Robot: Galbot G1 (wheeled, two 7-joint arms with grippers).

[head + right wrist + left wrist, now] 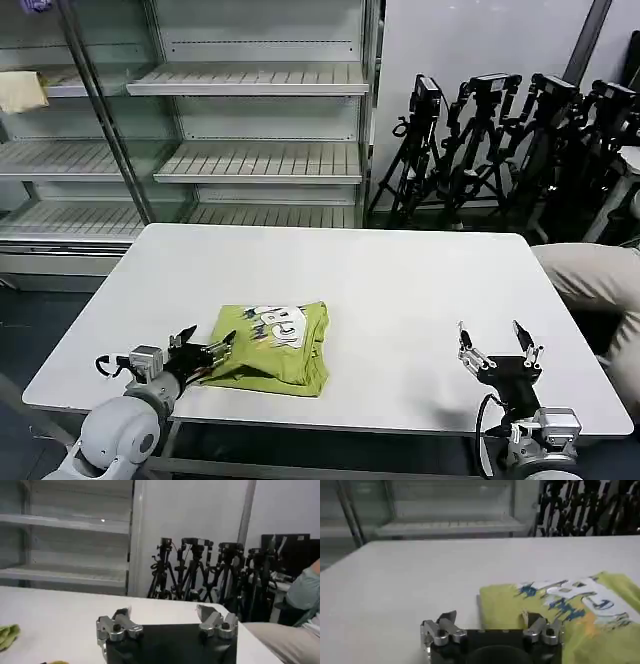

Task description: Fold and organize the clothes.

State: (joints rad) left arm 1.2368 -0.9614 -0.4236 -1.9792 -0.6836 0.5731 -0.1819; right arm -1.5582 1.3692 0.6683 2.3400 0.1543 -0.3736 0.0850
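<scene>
The clothes are one lime yellow-green T-shirt (272, 346), folded into a compact square with its white and blue print facing up, lying near the white table's front left. My left gripper (208, 352) is open at the shirt's left edge, low over the table. In the left wrist view the folded shirt (520, 610) lies just ahead of the open left gripper (489, 616), one finger (535, 624) over its near corner and the other over bare table. My right gripper (499, 347) stands open above the table's front right, holding nothing, far from the shirt.
The white table (400, 290) has free room across its middle and back. Empty glass-fronted shelves (250, 130) stand behind it. Black tripods (500, 140) crowd the back right. A person's beige-clad leg (590, 280) is at the right edge. A pale cloth (20, 92) lies on a left shelf.
</scene>
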